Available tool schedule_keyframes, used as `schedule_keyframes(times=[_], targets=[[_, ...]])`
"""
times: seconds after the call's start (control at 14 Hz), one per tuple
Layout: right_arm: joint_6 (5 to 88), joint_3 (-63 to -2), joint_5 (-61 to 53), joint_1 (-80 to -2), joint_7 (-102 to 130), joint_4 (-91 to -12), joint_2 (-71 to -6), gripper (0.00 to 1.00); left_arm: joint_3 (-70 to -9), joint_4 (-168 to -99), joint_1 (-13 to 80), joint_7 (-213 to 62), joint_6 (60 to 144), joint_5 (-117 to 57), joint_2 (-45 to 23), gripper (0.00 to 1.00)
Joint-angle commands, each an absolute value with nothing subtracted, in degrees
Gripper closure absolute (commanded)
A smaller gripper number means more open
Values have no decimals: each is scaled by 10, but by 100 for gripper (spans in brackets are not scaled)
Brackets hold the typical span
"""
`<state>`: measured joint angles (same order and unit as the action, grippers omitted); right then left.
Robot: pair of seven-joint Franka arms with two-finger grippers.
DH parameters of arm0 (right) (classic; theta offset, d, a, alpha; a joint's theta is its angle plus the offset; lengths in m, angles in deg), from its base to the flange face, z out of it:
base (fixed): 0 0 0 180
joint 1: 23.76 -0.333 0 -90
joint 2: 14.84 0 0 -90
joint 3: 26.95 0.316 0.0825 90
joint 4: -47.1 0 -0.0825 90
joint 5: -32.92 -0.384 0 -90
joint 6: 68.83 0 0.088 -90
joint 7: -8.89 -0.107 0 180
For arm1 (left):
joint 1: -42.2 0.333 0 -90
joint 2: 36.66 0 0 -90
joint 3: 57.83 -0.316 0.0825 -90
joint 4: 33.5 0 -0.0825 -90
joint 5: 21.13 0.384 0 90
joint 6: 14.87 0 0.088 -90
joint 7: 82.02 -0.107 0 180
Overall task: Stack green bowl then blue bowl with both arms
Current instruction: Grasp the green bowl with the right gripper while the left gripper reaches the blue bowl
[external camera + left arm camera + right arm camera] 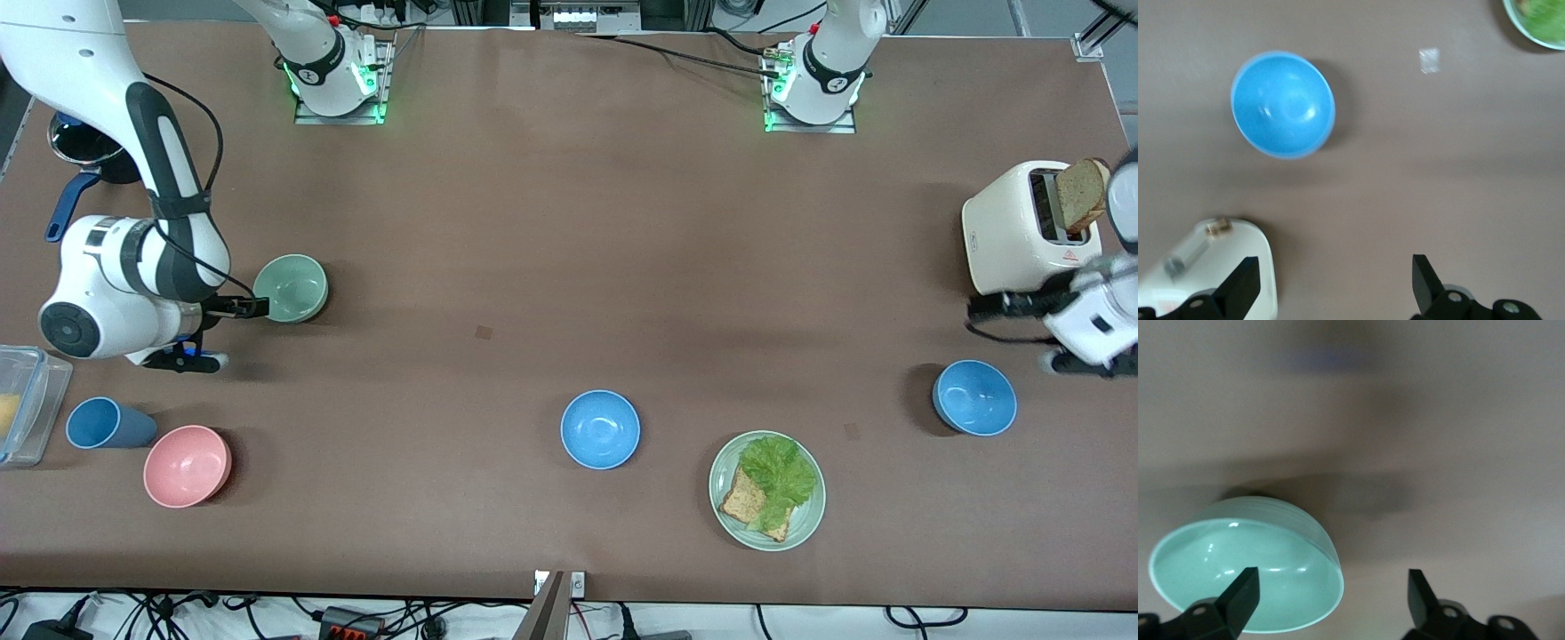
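At green bowl [1245, 577] rim: right tool [1328, 595] wide open, empty.

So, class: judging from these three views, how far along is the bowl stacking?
Nothing is stacked yet. The green bowl sits alone on the table, with the open right gripper at its rim, not yet closed on it. The open left gripper hovers beside the toaster, over the table near a blue bowl. Both grasps and both placements remain.
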<state>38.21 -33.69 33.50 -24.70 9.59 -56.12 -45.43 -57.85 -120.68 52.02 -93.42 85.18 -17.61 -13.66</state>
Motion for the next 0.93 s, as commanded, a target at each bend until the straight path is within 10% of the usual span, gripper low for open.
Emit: schedule_keyframes(times=[0.0,0.21,0.43,0.86], targets=[[385,-332,340,-244,97,-594,-446,18,-572,-1151,561,-1018,919,-171,-57,0],[384,-332,340,-243,97,-605,-451,42,-570,-1156,592,-1112,974,-188,-13,0],[385,-332,336,-243,96,-606,-456,89,-570,-1158,616,-1155,1033,-189,32,0],[372,-316,314,-249,94,-593,-451,100,-569,-1158,632,-1175,1079,-190,81,0]])
